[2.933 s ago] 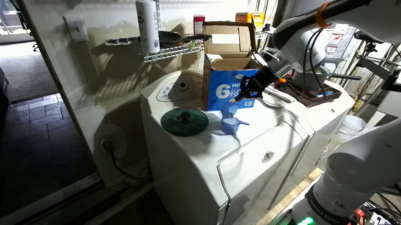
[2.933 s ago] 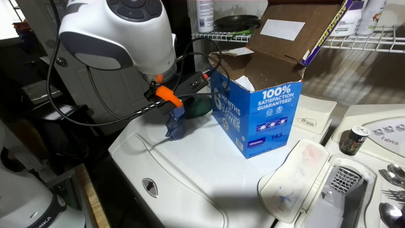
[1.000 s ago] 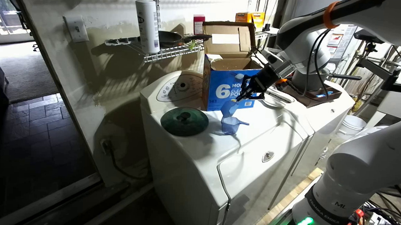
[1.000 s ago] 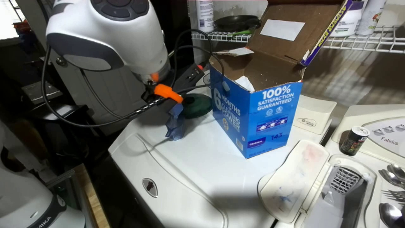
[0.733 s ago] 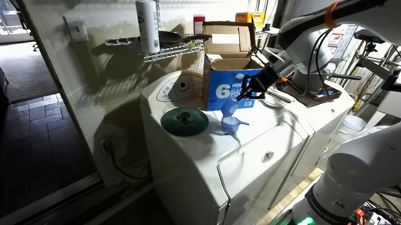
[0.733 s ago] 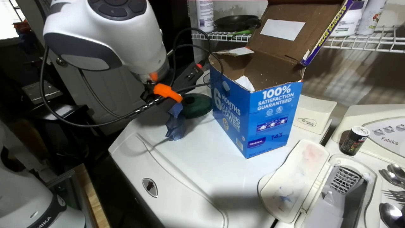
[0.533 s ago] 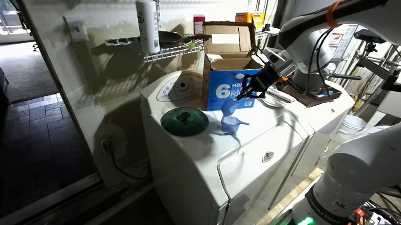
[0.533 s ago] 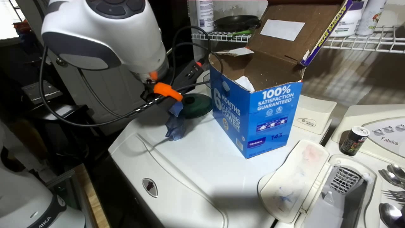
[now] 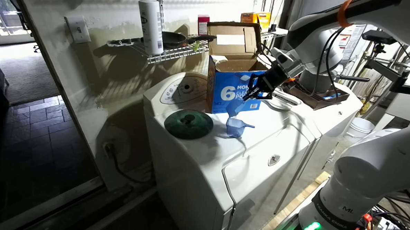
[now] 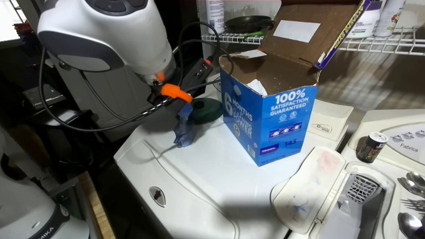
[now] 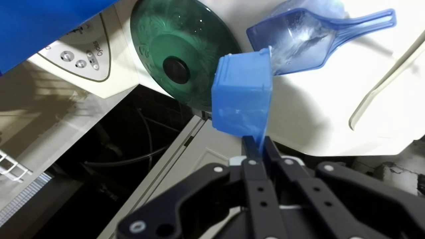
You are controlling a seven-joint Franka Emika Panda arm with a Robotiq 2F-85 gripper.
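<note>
My gripper (image 11: 258, 142) is shut on a translucent blue scoop (image 11: 242, 93), its handle between the fingertips. The held scoop is tilted and also shows in an exterior view (image 9: 234, 107). A second translucent blue scoop (image 9: 235, 128) stands on the white washer top (image 9: 203, 153), just below the held one. In the wrist view the second scoop (image 11: 292, 39) has its handle pointing right, and something pale is visible in it. Whether the two scoops touch is not clear. In an exterior view the gripper's black body and orange strap (image 10: 176, 93) partly cover the held scoop.
A green glass lid (image 9: 188, 124) with a black knob lies beside the scoops. An open blue cardboard box (image 9: 230, 92) stands behind them. A white container with its lid open (image 10: 308, 192), a can (image 10: 372, 147) and cutlery (image 10: 411, 186) are farther along. A wire shelf (image 9: 176, 53) holds a pan.
The gripper has moved slightly up. The held scoop has risen a little and tilted more. The second scoop, lid and box have not moved.
</note>
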